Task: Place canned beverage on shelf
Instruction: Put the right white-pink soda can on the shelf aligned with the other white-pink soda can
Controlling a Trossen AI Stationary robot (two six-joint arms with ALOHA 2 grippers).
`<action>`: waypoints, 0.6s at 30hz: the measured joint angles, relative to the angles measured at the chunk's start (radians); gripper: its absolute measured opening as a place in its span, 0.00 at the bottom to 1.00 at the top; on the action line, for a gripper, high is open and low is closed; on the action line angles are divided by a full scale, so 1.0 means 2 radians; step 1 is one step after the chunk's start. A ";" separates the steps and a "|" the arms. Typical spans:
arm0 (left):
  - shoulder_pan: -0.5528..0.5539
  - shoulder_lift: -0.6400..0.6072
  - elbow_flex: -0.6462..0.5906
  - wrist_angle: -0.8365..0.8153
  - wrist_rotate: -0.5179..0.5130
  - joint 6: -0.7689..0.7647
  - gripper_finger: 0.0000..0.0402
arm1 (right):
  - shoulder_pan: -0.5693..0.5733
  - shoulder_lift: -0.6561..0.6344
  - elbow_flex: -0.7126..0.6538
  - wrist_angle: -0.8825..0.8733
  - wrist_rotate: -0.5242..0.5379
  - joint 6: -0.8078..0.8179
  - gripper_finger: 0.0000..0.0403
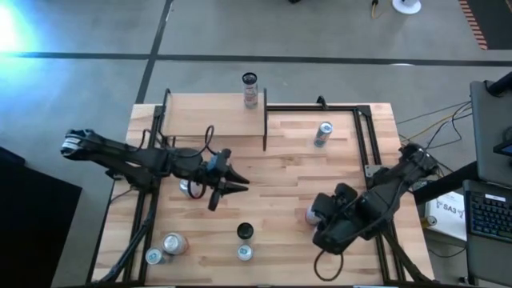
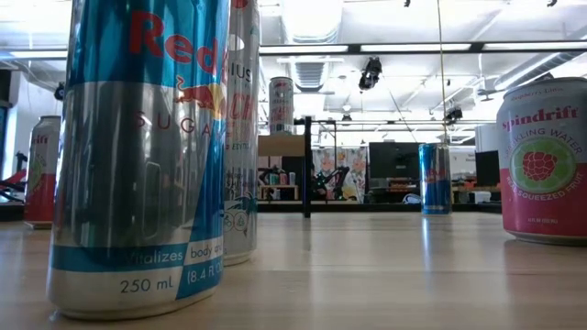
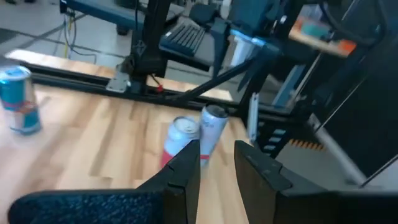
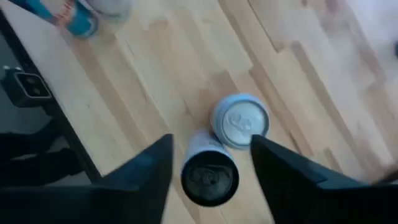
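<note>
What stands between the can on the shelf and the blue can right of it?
Only the shelf's dark end panel, in the high view, between the shelf can and the blue can.

This is a robotics lab or workshop in a large open hall. The grey concrete floor (image 1: 320, 32) carries taped lines, loose cables (image 1: 432, 120) trail beside a laptop keyboard (image 1: 488, 212), and ceiling strip lights (image 2: 303, 49) hang above cluttered benches and monitors (image 2: 394, 163) behind the surface (image 2: 367, 275).

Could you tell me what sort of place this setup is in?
Probably a robotics lab or workshop: a butcher-block table on a concrete floor, a keyboard and cables beside it, and monitors under exposed ceiling lights beyond.
</note>
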 joint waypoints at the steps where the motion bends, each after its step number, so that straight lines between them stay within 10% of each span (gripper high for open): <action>1: -0.001 0.002 -0.008 0.011 0.001 -0.009 0.19 | 0.000 0.001 0.000 -0.001 -0.007 0.004 0.56; 9: -0.001 0.044 -0.001 0.023 0.026 -0.053 0.22 | 0.000 -0.030 -0.046 0.000 -0.059 0.073 0.77; 18: 0.001 0.083 0.031 0.017 0.040 -0.042 0.42 | 0.003 -0.057 -0.136 0.058 -0.092 0.100 0.79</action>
